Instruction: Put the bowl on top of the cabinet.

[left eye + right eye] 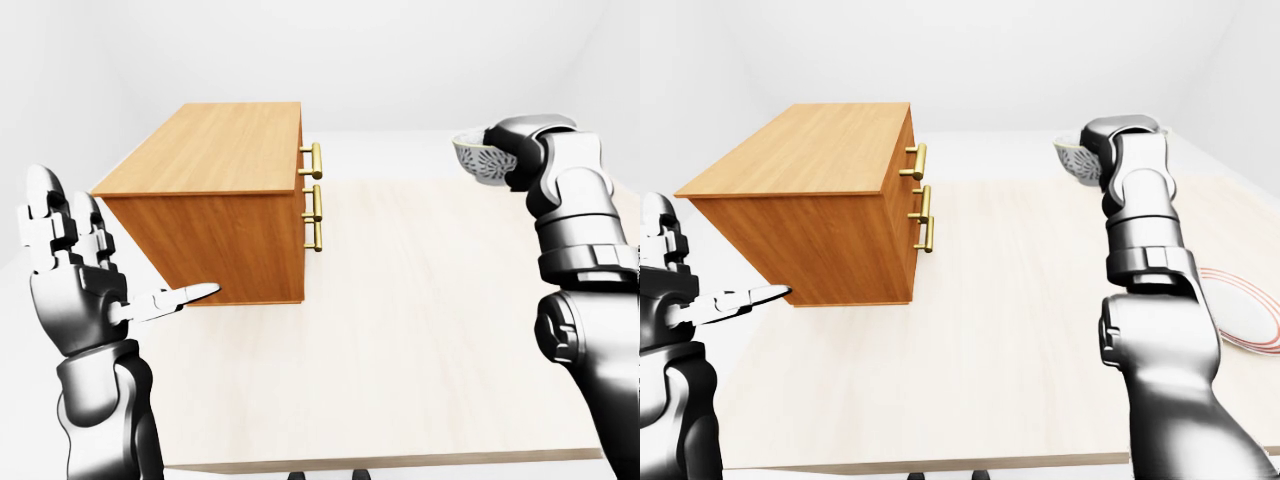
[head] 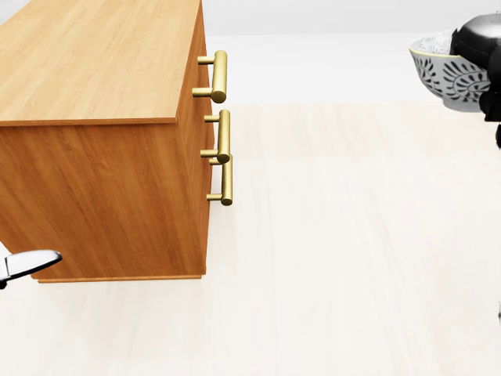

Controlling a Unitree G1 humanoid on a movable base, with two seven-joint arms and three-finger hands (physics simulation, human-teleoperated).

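The bowl (image 2: 443, 72), white with a dark leaf pattern, is held high in the air at the top right of the head view. My right hand (image 1: 518, 152) is shut on its rim, with the arm raised almost straight up. The wooden cabinet (image 1: 225, 170) with brass handles (image 2: 222, 125) stands on the table at the left; its flat top is bare. The bowl is well to the right of the cabinet, at about the height of its top. My left hand (image 1: 95, 265) is open at the lower left, thumb pointing at the cabinet's near side without touching it.
The pale wooden table (image 1: 430, 340) carries the cabinet, and its near edge runs along the bottom of the eye views. A white plate with a red rim (image 1: 1243, 312) lies at the table's right edge, behind my right arm.
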